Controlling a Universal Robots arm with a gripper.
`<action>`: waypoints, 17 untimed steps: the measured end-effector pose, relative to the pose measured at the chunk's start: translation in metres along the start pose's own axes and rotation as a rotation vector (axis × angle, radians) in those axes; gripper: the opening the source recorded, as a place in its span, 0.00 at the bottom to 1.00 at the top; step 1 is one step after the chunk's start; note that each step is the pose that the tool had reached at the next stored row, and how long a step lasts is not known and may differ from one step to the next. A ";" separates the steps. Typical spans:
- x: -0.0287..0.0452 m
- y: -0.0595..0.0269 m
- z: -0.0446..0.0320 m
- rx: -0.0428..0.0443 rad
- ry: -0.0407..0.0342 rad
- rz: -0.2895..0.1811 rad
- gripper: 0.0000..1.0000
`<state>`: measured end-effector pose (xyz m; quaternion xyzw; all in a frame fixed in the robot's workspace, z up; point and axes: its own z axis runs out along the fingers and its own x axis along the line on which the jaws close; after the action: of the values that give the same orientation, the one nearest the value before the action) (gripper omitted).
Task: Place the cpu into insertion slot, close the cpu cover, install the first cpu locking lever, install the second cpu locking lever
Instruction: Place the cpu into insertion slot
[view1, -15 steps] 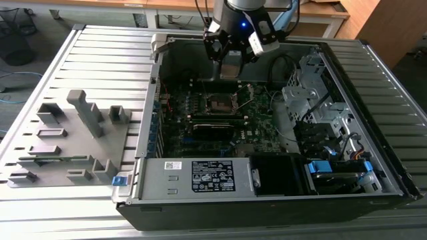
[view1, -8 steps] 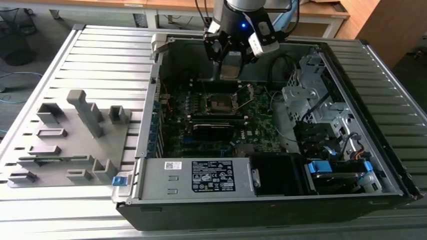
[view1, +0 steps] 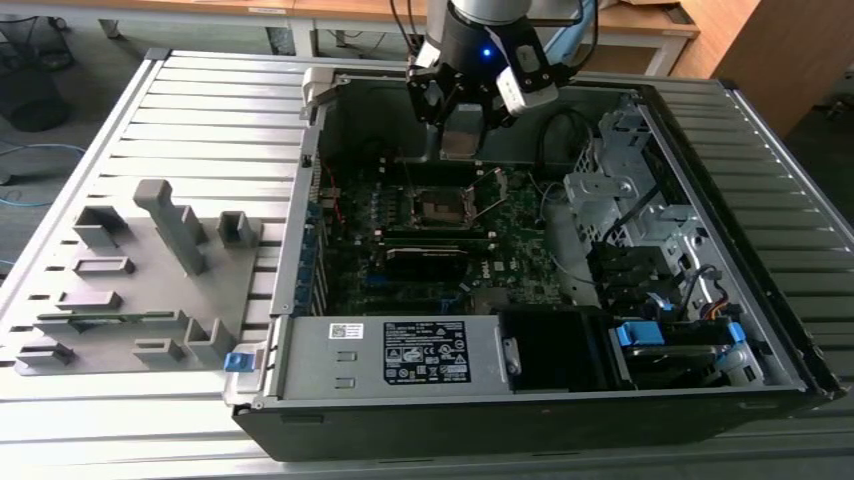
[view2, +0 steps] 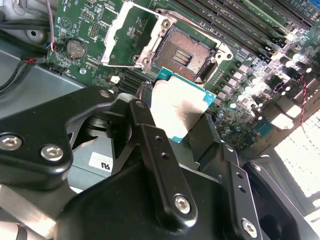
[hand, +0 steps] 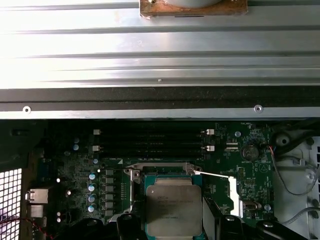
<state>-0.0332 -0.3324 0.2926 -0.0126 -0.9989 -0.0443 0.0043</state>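
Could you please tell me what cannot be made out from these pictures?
Exterior view: the insertion slot is too small to show its contacts.
Second wrist view: the fingers hide one edge of the cpu.
First wrist view: the cpu covers most of the insertion slot, and the picture's edge cuts the cpu off.

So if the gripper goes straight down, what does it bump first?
Probably the open insertion slot: the cpu held in the gripper hangs above it, so the cpu would touch first. Depth is hard to judge.
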 end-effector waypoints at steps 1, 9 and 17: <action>0.0000 0.0000 0.0005 0.0000 0.0000 0.000 0.54; 0.0000 -0.0001 0.0013 -0.0001 0.0000 0.000 0.54; 0.0000 -0.0009 0.0066 0.0001 -0.0003 0.000 0.54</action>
<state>-0.0333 -0.3327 0.2860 -0.0126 -0.9989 -0.0443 0.0041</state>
